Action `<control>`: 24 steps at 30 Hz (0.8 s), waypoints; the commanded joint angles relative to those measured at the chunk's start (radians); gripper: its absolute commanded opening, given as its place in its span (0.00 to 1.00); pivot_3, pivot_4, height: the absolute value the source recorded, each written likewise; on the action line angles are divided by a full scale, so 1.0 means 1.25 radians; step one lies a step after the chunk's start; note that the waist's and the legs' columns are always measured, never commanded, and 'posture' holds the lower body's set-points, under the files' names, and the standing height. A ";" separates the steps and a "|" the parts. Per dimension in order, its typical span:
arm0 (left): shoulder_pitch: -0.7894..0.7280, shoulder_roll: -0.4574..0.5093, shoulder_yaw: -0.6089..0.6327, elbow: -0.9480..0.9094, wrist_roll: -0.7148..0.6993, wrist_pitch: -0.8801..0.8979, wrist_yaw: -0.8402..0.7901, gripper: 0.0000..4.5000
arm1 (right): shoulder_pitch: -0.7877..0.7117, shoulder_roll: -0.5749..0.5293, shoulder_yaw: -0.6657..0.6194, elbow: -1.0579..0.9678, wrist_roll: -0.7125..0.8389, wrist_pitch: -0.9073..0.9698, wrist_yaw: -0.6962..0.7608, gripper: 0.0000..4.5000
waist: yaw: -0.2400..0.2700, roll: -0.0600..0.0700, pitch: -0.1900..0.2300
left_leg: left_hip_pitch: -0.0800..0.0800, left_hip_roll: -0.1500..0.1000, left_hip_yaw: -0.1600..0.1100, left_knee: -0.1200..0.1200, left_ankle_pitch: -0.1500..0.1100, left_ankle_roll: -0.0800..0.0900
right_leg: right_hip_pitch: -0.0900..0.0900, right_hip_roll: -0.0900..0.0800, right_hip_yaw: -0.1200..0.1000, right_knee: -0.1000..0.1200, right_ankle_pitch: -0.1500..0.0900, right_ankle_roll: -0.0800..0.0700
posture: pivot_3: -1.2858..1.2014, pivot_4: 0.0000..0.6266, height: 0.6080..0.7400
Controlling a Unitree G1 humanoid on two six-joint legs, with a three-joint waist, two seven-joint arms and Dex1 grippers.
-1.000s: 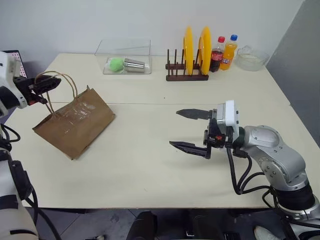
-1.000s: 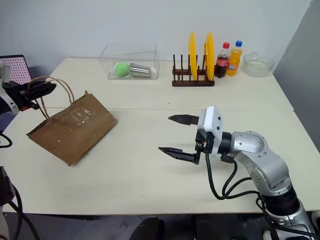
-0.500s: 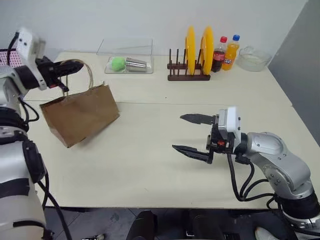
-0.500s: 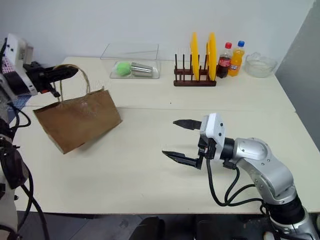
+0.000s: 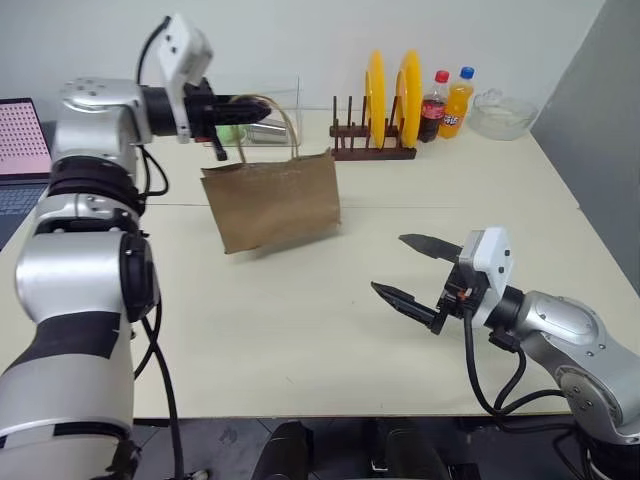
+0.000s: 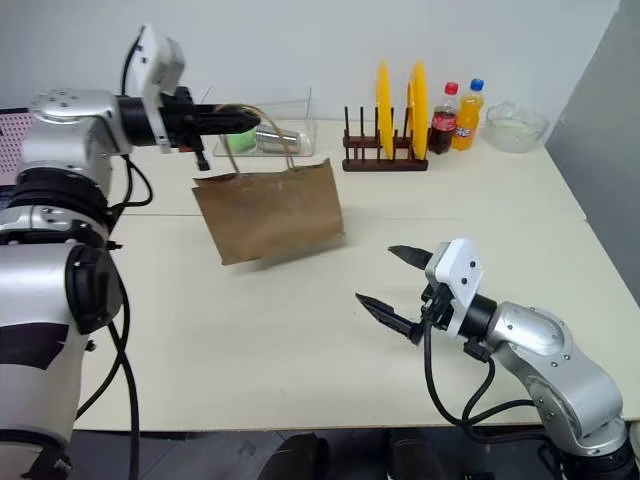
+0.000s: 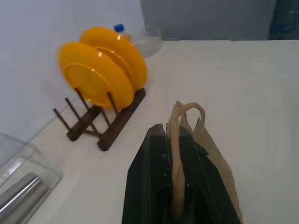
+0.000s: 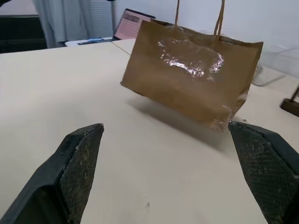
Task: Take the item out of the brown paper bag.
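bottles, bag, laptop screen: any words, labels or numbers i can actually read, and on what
None can be read.
Dark cola bottle with red cap: red label, lettering too small.
Orange soda bottle with blue cap: label too blurred.
Creased brown paper bag: no print on the side that faces the cameras.
Laptop screen: pink dotted pattern, no legible text.

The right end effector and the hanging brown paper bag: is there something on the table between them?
Nothing visible. The right end effector is open and faces the brown paper bag, which hangs by its handles from the shut left end effector. Between them lies bare table.
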State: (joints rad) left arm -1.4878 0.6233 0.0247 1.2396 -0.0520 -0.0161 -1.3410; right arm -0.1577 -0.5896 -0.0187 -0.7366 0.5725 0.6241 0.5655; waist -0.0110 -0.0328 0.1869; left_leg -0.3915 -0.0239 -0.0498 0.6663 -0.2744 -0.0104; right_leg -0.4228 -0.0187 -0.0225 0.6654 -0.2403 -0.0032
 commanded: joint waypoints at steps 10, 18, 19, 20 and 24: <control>-0.097 -0.140 0.007 0.055 0.053 -0.083 0.076 0.00 | 0.097 0.013 -0.040 -0.109 -0.005 0.000 -0.104 1.00 | 0.002 -0.001 0.000 | -0.001 0.000 0.000 0.001 0.000 0.000 | 0.000 0.000 0.000 0.000 0.000 0.000 | 0.52 0.24 1.00; -0.100 -0.182 -0.011 0.069 0.090 -0.113 0.098 0.00 | 0.127 0.013 -0.045 -0.147 -0.001 0.013 -0.145 1.00 | 0.002 -0.001 0.000 | 0.000 0.000 0.000 0.001 0.000 0.000 | 0.000 0.000 0.000 0.000 0.000 0.000 | 0.52 0.24 1.00; -0.096 -0.186 -0.014 0.070 0.097 -0.116 0.101 0.00 | 0.130 0.013 -0.043 -0.149 -0.002 0.014 -0.148 1.00 | 0.002 -0.001 0.000 | 0.000 0.000 0.000 0.001 0.000 0.000 | 0.000 0.000 0.000 0.000 0.000 0.000 | 0.52 0.24 1.00; -0.092 -0.190 -0.017 0.071 0.104 -0.121 0.103 0.00 | 0.133 0.013 -0.041 -0.152 -0.003 0.013 -0.151 1.00 | 0.002 -0.001 0.001 | 0.000 0.000 0.000 0.001 0.000 0.000 | 0.000 0.000 0.000 0.001 0.000 0.000 | 0.52 0.24 1.00; -0.077 -0.202 -0.025 0.075 0.132 -0.136 0.111 0.00 | 0.139 0.016 -0.035 -0.160 -0.003 0.014 -0.163 1.00 | 0.002 -0.001 0.001 | 0.000 0.000 0.000 0.001 0.000 0.000 | 0.000 0.000 0.000 0.001 0.000 0.000 | 0.52 0.24 1.00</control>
State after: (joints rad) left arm -1.5689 0.3663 -0.0069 1.3471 0.1088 -0.1580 -1.2118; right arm 0.0184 -0.5729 -0.0549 -0.8906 0.5698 0.6469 0.3695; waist -0.0082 -0.0339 0.1875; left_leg -0.3917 -0.0245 -0.0494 0.6676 -0.2744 -0.0103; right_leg -0.4225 -0.0185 -0.0219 0.6660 -0.2401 -0.0027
